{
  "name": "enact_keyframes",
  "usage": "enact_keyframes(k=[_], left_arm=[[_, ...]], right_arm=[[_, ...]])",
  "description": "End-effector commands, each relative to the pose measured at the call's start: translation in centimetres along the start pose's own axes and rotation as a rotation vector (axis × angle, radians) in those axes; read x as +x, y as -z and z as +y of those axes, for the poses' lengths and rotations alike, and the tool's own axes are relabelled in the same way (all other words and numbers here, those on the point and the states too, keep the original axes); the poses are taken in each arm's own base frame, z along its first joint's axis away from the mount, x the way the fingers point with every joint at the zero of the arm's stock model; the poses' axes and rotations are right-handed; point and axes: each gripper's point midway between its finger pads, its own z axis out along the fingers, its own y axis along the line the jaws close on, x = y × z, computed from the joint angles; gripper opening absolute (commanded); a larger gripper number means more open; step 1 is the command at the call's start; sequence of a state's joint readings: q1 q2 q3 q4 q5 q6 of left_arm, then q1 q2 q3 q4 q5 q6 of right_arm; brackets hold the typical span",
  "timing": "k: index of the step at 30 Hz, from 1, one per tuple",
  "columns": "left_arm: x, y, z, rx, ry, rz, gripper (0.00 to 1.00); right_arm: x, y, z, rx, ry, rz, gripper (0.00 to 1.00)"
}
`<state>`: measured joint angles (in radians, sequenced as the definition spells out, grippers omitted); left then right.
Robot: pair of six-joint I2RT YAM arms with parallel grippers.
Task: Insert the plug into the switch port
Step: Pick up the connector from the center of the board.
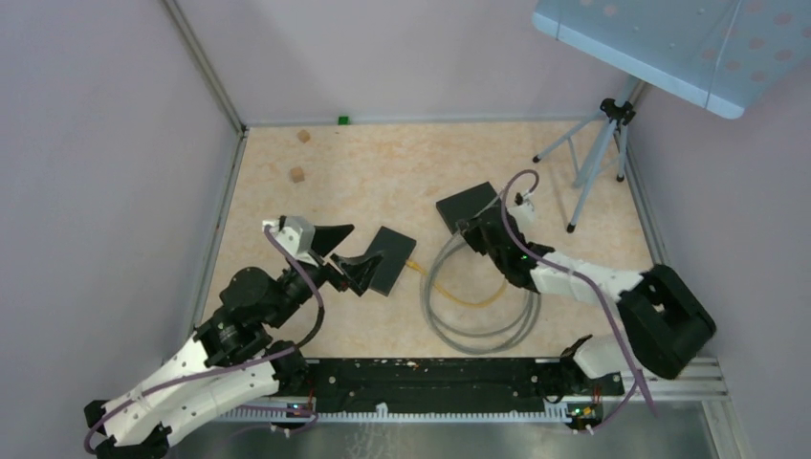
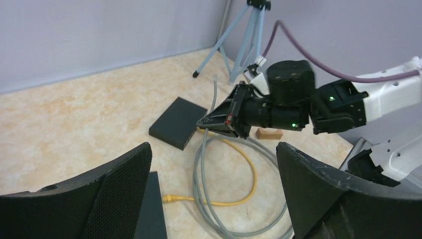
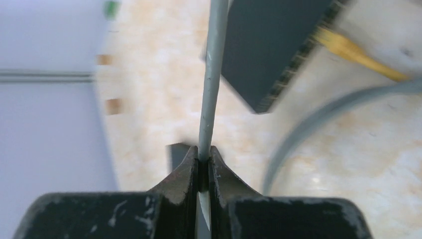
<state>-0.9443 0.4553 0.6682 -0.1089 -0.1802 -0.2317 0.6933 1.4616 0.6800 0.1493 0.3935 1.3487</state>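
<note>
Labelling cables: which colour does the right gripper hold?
Grey cable, clearest in the right wrist view.
</note>
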Motion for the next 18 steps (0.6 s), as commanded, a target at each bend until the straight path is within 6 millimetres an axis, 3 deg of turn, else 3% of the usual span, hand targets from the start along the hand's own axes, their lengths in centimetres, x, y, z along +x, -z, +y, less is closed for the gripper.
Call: enact_keyframes(k=[1, 4, 7, 9, 12, 15, 18], left_arm=[[-6.5, 1.3, -1.9, 0.084, -0.03, -0.169, 0.99], [-9.0, 2.0, -4.0, 0.193, -0.088, -0.228, 0.99], [-11.2, 3.0, -6.8, 0.339, -0.143, -0.277, 0.99], [-12.4, 3.5, -8.4, 0.422, -0.173, -0.308, 0.99], [-13.6, 3.6, -10.1, 0.505, -0.201, -0.33, 0.99], [-14.3, 2.4, -10.6, 0.511, -0.204, -0.326, 0.99], [-14.9, 1.1, -11.1, 0.518, -0.206, -0.327, 0.99]], right_arm=[[-4.4, 7.4, 10.9, -0.476, 0.183, -0.119, 0.0], [-4.6, 13.2, 15.5, -0.791, 0.369, -0.145, 0.0], [-3.5, 19.8, 18.1, -1.12, 0.59, -0.162, 0.0], [-1.9, 24.2, 18.7, -1.34, 0.769, -0.156, 0.0], [-0.4, 29.3, 19.5, -1.578, 0.934, -0.123, 0.0], [0.6, 32.9, 19.7, -1.748, 1.049, -0.113, 0.0], [0.9, 35.2, 20.1, -1.839, 1.108, -0.124, 0.0]])
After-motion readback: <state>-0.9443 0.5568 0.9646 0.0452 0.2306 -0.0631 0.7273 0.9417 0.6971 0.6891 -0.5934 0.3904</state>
